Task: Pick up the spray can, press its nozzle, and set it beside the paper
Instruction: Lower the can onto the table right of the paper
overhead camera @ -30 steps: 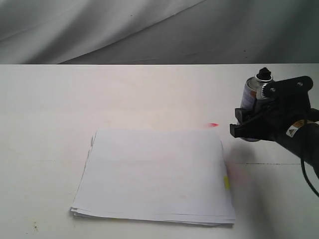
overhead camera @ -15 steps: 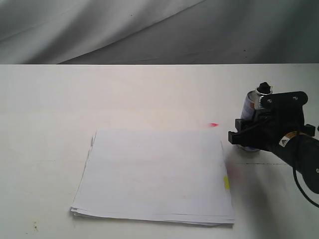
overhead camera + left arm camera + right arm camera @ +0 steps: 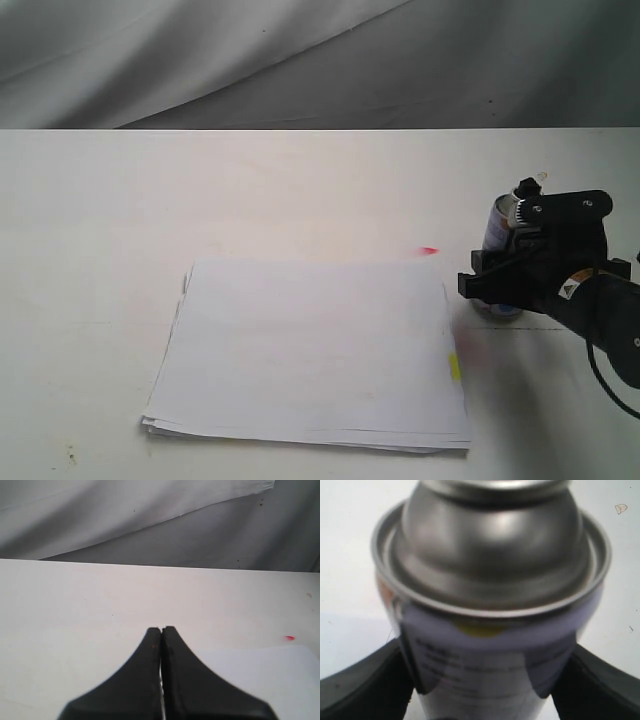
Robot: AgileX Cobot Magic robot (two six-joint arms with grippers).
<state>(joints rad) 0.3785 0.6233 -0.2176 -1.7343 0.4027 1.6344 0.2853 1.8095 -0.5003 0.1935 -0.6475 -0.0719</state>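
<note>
The spray can [image 3: 499,228] stands upright just to the right of the paper [image 3: 315,345], a short gap from its right edge. My right gripper [image 3: 497,283] is shut on the can's lower body, and the can's base [image 3: 497,309] sits at table level. The nozzle [image 3: 526,187] shows as a small dark cap on top. In the right wrist view the silver can [image 3: 490,575] fills the frame between my black fingers [image 3: 362,685], with the nozzle cut off. My left gripper [image 3: 161,629] is shut and empty over bare table, beside a corner of the paper [image 3: 260,665].
A yellow tab [image 3: 454,367] sticks out of the paper's right edge. A small red mark [image 3: 429,251] lies on the white table [image 3: 300,190] between paper and can. Grey cloth [image 3: 320,60] hangs behind the table.
My right gripper has come down with the can, from raised above the table to table level, drifting slightly toward the paper. The left gripper shows no change.
</note>
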